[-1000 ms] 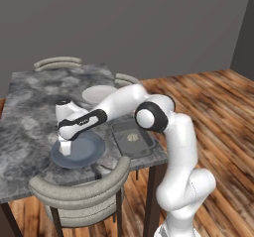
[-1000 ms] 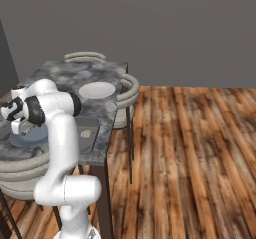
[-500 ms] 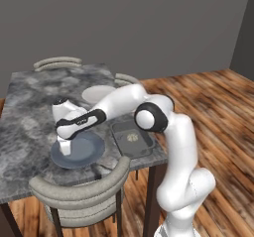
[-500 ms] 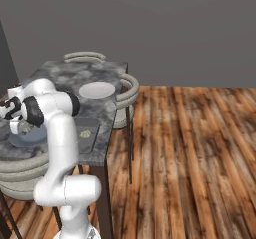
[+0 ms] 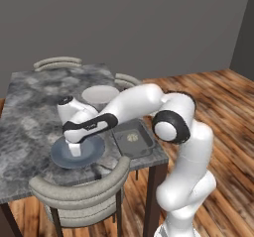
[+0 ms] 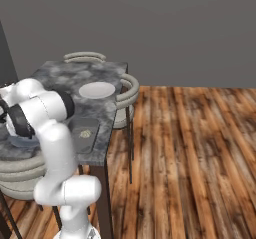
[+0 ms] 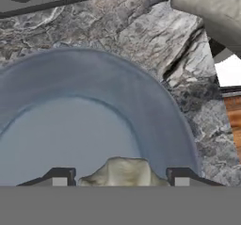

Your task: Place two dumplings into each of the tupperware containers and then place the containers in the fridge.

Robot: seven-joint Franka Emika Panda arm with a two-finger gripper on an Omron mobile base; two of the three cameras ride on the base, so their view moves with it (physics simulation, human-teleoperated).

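I have the gripper (image 7: 116, 179) raised above the blue-grey plate (image 5: 94, 150) at the near edge of the marble table (image 5: 30, 107). In the hand view a dumpling (image 7: 123, 171) sits between the two fingertips (image 7: 55, 177); the jaws stand partly closed around it. A second dumpling (image 5: 132, 138) lies in the dark grey tub (image 5: 145, 142), just right of the plate. A white plate (image 5: 99, 93) rests farther back.

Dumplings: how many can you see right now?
2. One dumpling is held above the blue-grey plate between the pincer tips; another dumpling lies in the dark grey tub near the table edge. Others may be hidden behind the arm.
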